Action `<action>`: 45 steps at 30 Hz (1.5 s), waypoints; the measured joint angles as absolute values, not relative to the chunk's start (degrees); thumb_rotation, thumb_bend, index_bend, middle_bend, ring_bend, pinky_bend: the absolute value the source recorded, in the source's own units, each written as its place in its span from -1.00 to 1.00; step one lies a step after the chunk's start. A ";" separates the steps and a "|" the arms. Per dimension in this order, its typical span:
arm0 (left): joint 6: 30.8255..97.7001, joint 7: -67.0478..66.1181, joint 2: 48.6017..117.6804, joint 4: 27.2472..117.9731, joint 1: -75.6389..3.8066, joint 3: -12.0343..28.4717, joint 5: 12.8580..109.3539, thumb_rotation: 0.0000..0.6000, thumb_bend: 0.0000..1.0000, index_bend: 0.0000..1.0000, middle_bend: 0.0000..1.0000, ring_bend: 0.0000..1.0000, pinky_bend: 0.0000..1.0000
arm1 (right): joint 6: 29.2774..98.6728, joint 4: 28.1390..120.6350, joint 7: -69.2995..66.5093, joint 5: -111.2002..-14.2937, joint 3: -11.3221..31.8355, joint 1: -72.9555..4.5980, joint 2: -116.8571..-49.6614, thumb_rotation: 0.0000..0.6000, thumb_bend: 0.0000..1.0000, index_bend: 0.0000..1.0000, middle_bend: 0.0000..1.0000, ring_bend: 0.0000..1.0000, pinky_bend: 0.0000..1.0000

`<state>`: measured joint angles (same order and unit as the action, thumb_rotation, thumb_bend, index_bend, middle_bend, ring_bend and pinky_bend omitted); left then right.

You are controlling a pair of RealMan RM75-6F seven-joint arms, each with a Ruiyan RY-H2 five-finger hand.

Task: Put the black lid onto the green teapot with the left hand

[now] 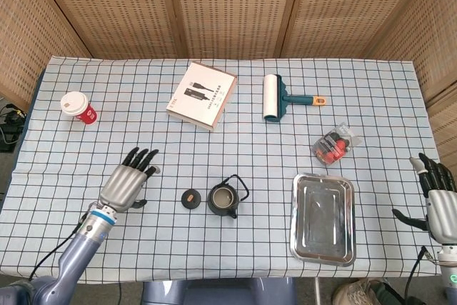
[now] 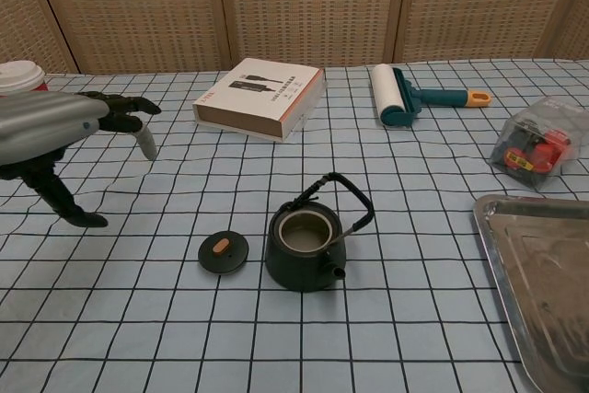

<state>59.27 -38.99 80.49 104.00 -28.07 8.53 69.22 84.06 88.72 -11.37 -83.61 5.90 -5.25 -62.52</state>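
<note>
The black lid (image 1: 190,198) (image 2: 224,252) with a small tan knob lies flat on the checked cloth, just left of the green teapot (image 1: 224,198) (image 2: 307,251). The teapot stands upright without a lid, its wire handle raised. My left hand (image 1: 128,180) (image 2: 64,131) hovers over the cloth to the left of the lid, fingers spread and holding nothing. At the table's right edge my right hand (image 1: 440,201) is open and empty; the chest view does not show it.
A steel tray (image 1: 323,216) (image 2: 543,273) lies right of the teapot. Further back are a white box (image 1: 202,95), a lint roller (image 1: 278,98), a red paper cup (image 1: 78,107) and a bag of red items (image 1: 334,143). A wicker screen closes off the back.
</note>
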 measured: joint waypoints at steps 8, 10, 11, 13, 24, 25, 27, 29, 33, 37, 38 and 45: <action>56.76 -46.67 88.56 101.00 -33.58 8.91 61.09 1.00 -0.90 -0.38 -1.00 -1.00 -1.00 | 83.09 87.50 -13.62 -82.23 6.53 -5.40 -62.30 1.00 -0.87 -1.00 -1.00 -1.00 -1.00; 56.50 -47.49 89.69 100.35 -34.35 8.86 60.08 1.00 -0.90 -0.38 -1.00 -1.00 -1.00 | 83.04 87.41 -13.93 -82.12 6.60 -5.40 -62.26 1.00 -0.87 -1.00 -1.00 -1.00 -1.00; 56.28 -48.04 90.54 99.84 -34.91 8.79 59.38 1.00 -0.90 -0.39 -1.00 -1.00 -1.00 | 82.99 87.36 -14.09 -82.07 6.62 -5.40 -62.24 1.00 -0.87 -1.00 -1.00 -1.00 -1.00; 55.96 -48.85 91.85 98.95 -35.83 8.68 58.25 1.00 -0.90 -0.40 -1.00 -1.00 -1.00 | 82.73 87.17 -14.45 -81.93 6.66 -5.44 -62.21 1.00 -0.87 -1.00 -1.00 -1.00 -1.00; 55.44 -51.56 97.68 95.40 -39.90 7.79 53.23 1.00 -0.73 -0.41 -1.00 -1.00 -1.00 | 82.01 86.51 -15.70 -81.37 6.90 -5.60 -62.16 1.00 -0.87 -1.00 -1.00 -1.00 -1.00; 55.49 -51.61 98.14 95.07 -40.21 7.75 52.82 1.00 -0.72 -0.41 -1.00 -1.00 -1.00 | 81.99 86.47 -15.87 -81.33 6.94 -5.60 -62.14 1.00 -0.87 -1.00 -1.00 -1.00 -1.00; 55.57 -51.54 98.74 94.61 -40.64 7.70 52.33 1.00 -0.71 -0.41 -1.00 -1.00 -1.00 | 81.96 86.38 -16.13 -81.26 6.99 -5.59 -62.09 1.00 -0.87 -1.00 -1.00 -1.00 -1.00; 55.71 -51.48 99.20 94.10 -41.07 7.57 51.94 1.00 -0.71 -0.41 -1.00 -1.00 -1.00 | 81.92 86.30 -16.39 -81.18 7.06 -5.58 -62.04 1.00 -0.87 -1.00 -1.00 -1.00 -1.00; 56.21 -51.39 99.85 93.35 -41.67 7.40 51.34 1.00 -0.71 -0.32 -1.00 -1.00 -1.00 | 81.90 86.22 -16.90 -81.16 7.13 -5.55 -61.90 1.00 -0.87 -1.00 -1.00 -1.00 -1.00; 56.85 -51.18 100.16 93.07 -42.19 7.24 51.07 1.00 -0.68 -0.29 -1.00 -1.00 -1.00 | 81.98 86.18 -17.22 -81.24 7.17 -5.50 -61.78 1.00 -0.87 -1.00 -1.00 -1.00 -1.00; 56.99 -51.12 100.20 93.02 -42.30 7.16 51.02 1.00 -0.65 -0.29 -1.00 -1.00 -1.00 | 82.00 86.18 -17.26 -81.25 7.18 -5.49 -61.77 1.00 -0.87 -1.00 -1.00 -1.00 -1.00; 57.56 -50.89 100.33 92.47 -42.89 6.60 50.46 1.00 -0.61 -0.30 -1.00 -1.00 -1.00 | 82.11 86.18 -17.55 -81.24 7.25 -5.41 -61.66 1.00 -0.87 -1.00 -1.00 -1.00 -1.00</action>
<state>57.56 -50.89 100.33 92.47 -42.89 6.60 50.46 82.11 86.18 -17.55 -81.24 7.25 -5.41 -61.66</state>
